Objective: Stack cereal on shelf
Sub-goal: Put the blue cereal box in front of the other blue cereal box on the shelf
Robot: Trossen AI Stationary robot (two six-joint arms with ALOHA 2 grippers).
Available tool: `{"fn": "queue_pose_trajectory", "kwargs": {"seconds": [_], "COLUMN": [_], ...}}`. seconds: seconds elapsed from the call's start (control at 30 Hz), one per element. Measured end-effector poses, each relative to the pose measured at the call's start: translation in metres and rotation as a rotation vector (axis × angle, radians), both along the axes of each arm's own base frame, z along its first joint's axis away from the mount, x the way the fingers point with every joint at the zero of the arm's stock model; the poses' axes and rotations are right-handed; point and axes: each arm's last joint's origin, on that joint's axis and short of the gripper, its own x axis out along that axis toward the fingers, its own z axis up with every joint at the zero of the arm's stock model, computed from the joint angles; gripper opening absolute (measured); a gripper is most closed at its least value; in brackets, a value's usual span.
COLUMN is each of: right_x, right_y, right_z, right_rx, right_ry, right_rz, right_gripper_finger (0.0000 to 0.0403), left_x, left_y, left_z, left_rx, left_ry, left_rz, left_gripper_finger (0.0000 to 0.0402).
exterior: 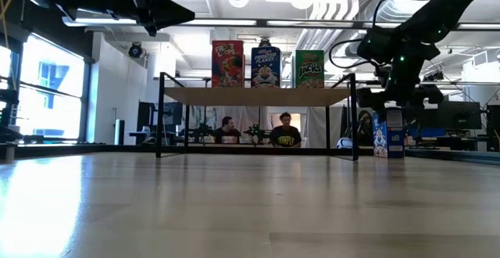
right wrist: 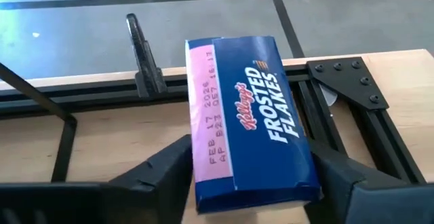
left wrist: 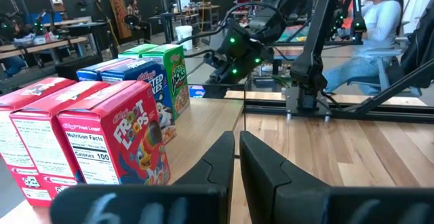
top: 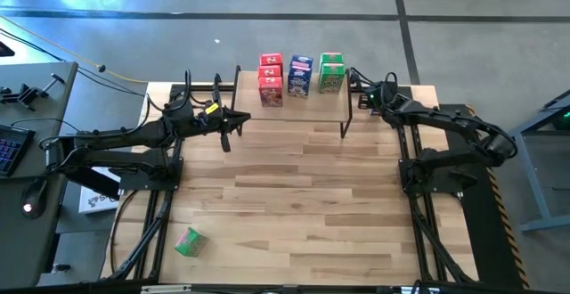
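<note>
A crumpled green box (top: 189, 241) lies alone on the near slatted wooden tabletop (top: 294, 205). Farther back, the left tool (top: 226, 142) hangs pinched shut and empty. Beyond it the flat wooden shelf (top: 303, 107) on thin black legs carries glossy red (top: 271, 79), blue (top: 299, 76) and green boxes (top: 331, 72). Beside the shelf's right end, the right tool (right wrist: 251, 173) straddles a blue Frosted Flakes box (right wrist: 247, 119), its fingers close along both sides.

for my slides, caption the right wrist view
Right gripper straddling a blue cereal box at the table's edge.
</note>
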Motion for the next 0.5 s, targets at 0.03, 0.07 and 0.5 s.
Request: {"fn": "queue_pose_trajectory", "kwargs": {"seconds": [0.03,0.07,0.5], "right_x": [0.0,0.0,0.001], "right_y": [0.0,0.0,0.017], "right_z": [0.0,0.0,0.047], "right_rx": [-0.001,-0.001,-0.088], "right_ry": [-0.001,-0.001,0.003], "right_rz": [0.0,0.0,0.125], "right_gripper_finger": [0.0203,0.0192,0.0174], "left_x": [0.0,0.0,0.0], "left_y": [0.0,0.0,0.0], "left_z": [0.0,0.0,-0.002], "left_rx": [0.0,0.0,-0.006], "left_ry": [0.0,0.0,0.017], "left_rz": [0.0,0.0,0.0], "left_gripper_finger": [0.0016,0.0016,0.0016]}}
